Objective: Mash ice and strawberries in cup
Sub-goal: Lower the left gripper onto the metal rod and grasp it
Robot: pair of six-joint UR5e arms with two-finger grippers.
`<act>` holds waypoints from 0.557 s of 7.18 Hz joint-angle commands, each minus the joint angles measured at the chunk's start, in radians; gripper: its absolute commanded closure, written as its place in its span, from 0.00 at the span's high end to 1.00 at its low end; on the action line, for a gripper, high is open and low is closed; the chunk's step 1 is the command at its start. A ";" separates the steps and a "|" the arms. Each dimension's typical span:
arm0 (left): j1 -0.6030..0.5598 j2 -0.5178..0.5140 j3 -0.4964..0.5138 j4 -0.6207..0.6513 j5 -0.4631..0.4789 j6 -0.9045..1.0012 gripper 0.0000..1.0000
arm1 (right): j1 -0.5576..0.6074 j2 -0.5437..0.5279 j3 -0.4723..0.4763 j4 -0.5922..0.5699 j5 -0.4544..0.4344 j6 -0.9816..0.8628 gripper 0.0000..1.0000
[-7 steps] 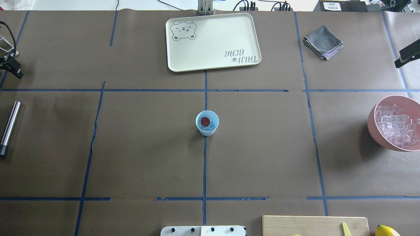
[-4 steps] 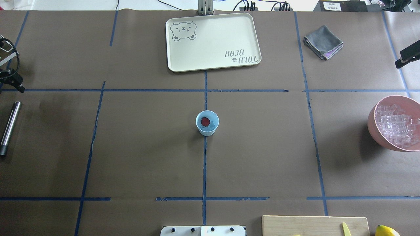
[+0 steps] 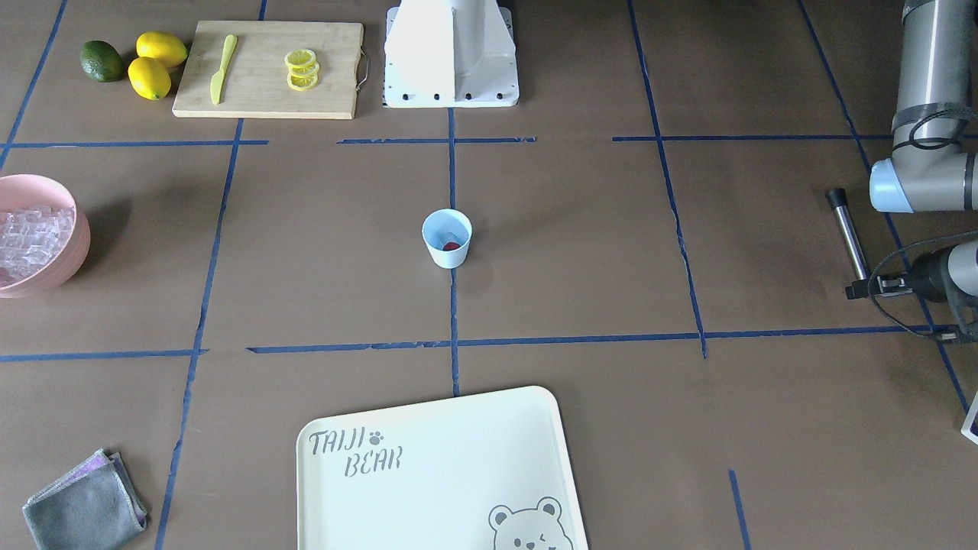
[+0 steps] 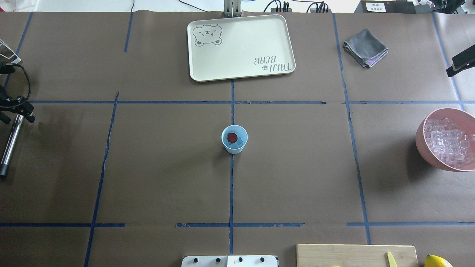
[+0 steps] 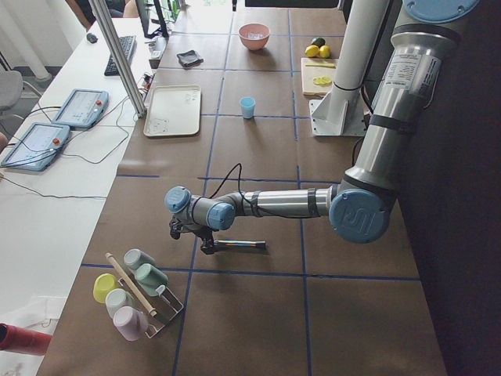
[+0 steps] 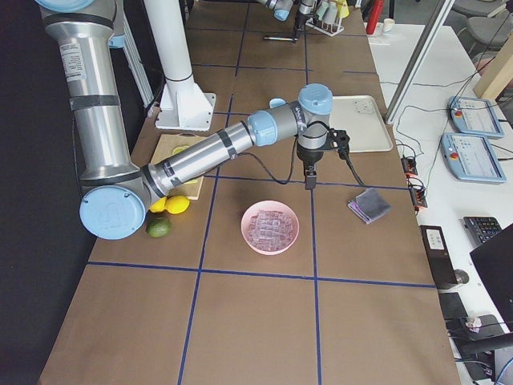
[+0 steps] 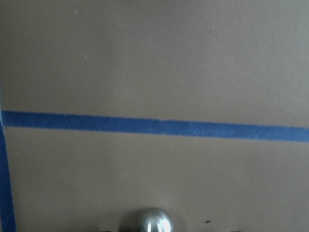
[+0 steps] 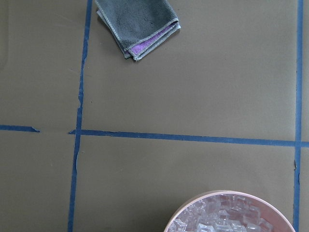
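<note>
The pale blue cup (image 4: 234,139) stands upright at the table's middle; it also shows in the front view (image 3: 447,238). A red strawberry (image 4: 232,137) and a few ice cubes (image 4: 240,142) lie inside it. More ice (image 4: 447,141) fills a pink bowl (image 4: 421,142) at the right edge. My left gripper (image 4: 16,113) is low at the far left, its jaws apart on either side of the far end of a metal rod (image 4: 9,144); the rod's round tip shows in the left wrist view (image 7: 152,223). My right gripper (image 4: 451,70) hovers beyond the bowl; its jaws are not discernible.
A cream bear tray (image 4: 241,46) lies at the far middle and a folded grey cloth (image 4: 365,47) at the far right. A cutting board (image 3: 267,69) with lemon slices, a knife, lemons and an avocado sits near the robot's base. A cup rack (image 5: 133,294) stands beyond the left gripper.
My left gripper has moved toward the robot's side of the table and come down to the rod's far end. The right arm, cup and bowl have stayed put.
</note>
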 commanded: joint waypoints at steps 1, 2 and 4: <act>0.016 0.059 -0.057 -0.004 0.001 -0.004 0.86 | 0.000 -0.004 0.002 0.000 0.000 0.002 1.00; 0.017 0.057 -0.058 -0.004 0.001 -0.005 0.85 | 0.000 -0.004 -0.001 0.003 0.000 0.002 1.00; 0.020 0.057 -0.060 -0.007 0.001 -0.004 0.21 | 0.000 -0.004 0.003 0.000 0.000 0.002 1.00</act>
